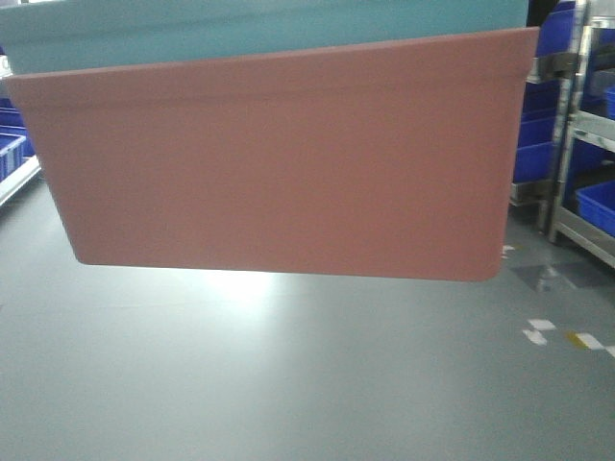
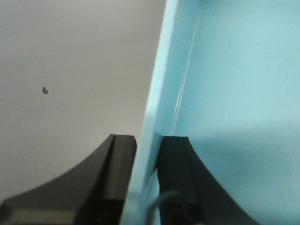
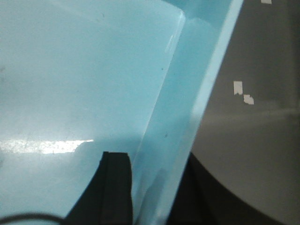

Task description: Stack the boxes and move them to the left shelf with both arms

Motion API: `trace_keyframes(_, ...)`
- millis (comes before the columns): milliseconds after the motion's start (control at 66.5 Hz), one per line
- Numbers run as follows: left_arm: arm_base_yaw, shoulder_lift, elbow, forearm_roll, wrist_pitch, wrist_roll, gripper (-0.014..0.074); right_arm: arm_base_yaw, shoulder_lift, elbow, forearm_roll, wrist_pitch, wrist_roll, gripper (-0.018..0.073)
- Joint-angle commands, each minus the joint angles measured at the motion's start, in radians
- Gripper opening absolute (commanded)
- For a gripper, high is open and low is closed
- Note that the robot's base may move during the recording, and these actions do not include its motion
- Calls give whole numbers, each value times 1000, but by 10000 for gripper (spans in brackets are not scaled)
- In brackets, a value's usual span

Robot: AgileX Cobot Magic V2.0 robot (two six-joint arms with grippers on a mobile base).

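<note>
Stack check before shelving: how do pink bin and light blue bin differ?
Pink bin is outer, whole side wall showing; light blue bin nests inside, only its top band visible. Left gripper and right gripper pinch light blue bin's wall; pink bin absent from wrist views. Both hang above the floor.

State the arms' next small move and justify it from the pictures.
Probably swing the stack leftward, kept level: the blue bin nests in the pink bin, held above the floor, with the left gripper and right gripper clamped on its walls.
</note>
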Motion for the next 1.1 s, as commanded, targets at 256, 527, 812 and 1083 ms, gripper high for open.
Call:
trace_keyframes(256,-42,-54,-45,-80,-147,-11,-3,20,-45,-39,22,-184,22,56)
trace_keyframes(527,-42,-54,-45,-80,-147,-11,-3,20,-45,-39,22,-184,22,56)
trace_keyframes(812,-42,-54,-45,-80,-147,-11,-3,20,-45,-39,21,-185,22,56)
trace_keyframes(1083,-42,-54,-45,-80,-147,-11,-3,20,-45,-39,21,-185,22,56)
